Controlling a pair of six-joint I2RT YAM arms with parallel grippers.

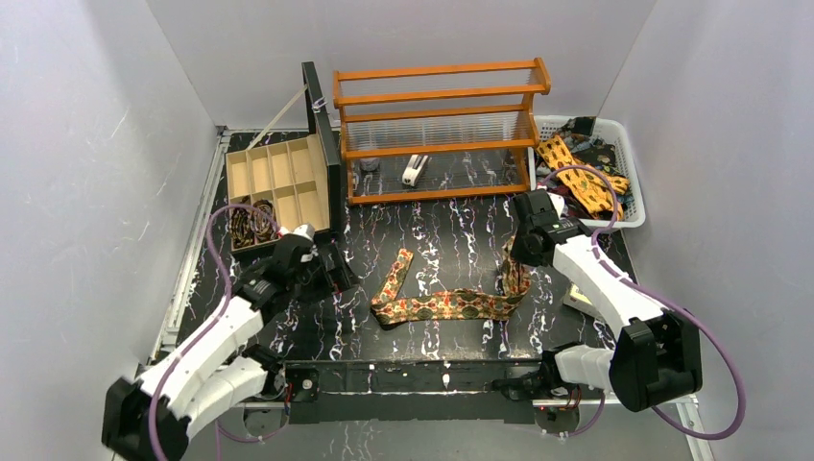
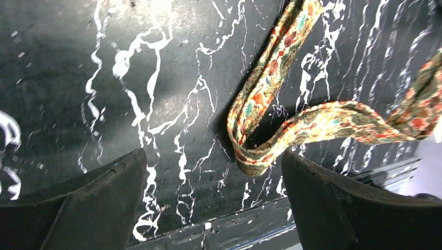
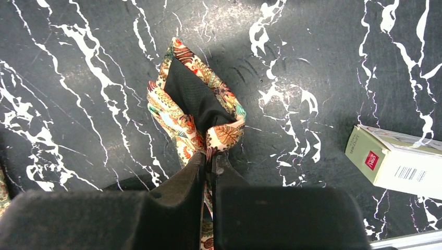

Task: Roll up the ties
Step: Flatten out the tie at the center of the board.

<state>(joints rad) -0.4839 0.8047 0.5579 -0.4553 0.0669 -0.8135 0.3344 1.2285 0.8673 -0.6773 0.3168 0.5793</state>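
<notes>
A black, white-veined marble tabletop (image 1: 451, 226) is enclosed by white walls (image 1: 86, 144). At centre frame a brown-red patterned fabric tie (image 1: 446, 305) is laid, one end pinched by the right gripper (image 3: 208, 159); the left gripper (image 2: 213, 198) is held wide.

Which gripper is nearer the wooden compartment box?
Left. The left gripper hangs open just off the near right corner of the wooden compartment box; the right gripper is across the table, shut on the tie.

Tie (image 1: 451, 305) on table (image 1: 451, 230) centre, rack (image 1: 437, 96) behind it; compartment box (image 1: 278, 168) rear left, basket (image 1: 631, 173) rear right
</notes>
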